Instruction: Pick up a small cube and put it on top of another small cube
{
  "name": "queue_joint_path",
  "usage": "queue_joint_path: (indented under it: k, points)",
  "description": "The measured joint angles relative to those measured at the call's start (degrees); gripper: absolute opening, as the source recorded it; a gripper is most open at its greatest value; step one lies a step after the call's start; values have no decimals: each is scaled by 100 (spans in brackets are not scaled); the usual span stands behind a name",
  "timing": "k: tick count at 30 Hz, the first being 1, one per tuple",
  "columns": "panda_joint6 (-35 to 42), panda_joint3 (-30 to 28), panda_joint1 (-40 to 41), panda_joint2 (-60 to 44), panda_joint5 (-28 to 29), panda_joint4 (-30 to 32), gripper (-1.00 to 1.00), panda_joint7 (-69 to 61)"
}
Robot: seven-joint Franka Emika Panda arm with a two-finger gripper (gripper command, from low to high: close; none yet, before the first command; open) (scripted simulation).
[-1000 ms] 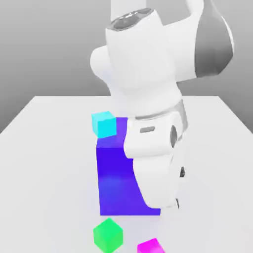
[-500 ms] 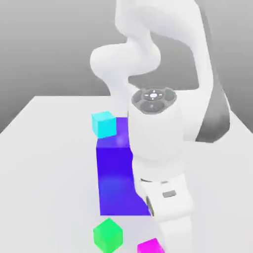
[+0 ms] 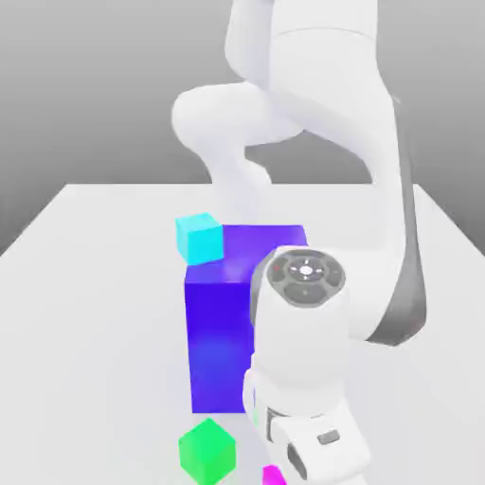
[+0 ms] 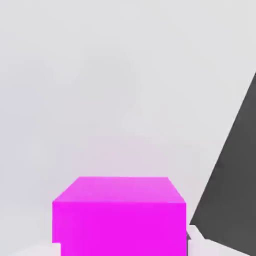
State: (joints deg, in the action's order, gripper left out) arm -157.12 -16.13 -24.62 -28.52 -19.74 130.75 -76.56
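Small magenta cube (image 4: 122, 227): at the exterior view's near edge, partly behind the arm. Claw (image 4: 123, 249) drawn in narrow, magenta cube between its fingertips. Step in hand, as I judge it: the grasp. Next calls for a straight lift, then carrying over another small cube and lowering square.

Nearby, bright green cube (image 3: 207, 453). Farther back, cyan cube (image 3: 199, 239) on tall blue block (image 3: 219, 346). Which is the target, can't tell.

White robot arm (image 3: 301, 355): small symbols on its round cap (image 3: 306, 277); no brand or wording readable.
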Motion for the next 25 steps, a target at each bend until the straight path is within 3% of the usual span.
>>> queue_joint_path:
  k: [5,15,22,23,25]
  points:
    - [481,-540,-92,878,474,319,-100,239]
    - [748,-1064,320,2136,1330,1250,-100,-1374]
    - [77,-587,576,1349,598,1202,-100,-2062]
    - [-31,-487,653,1208,453,1192,100,-2167]
    - [-31,-487,652,1208,453,1192,100,-2167]
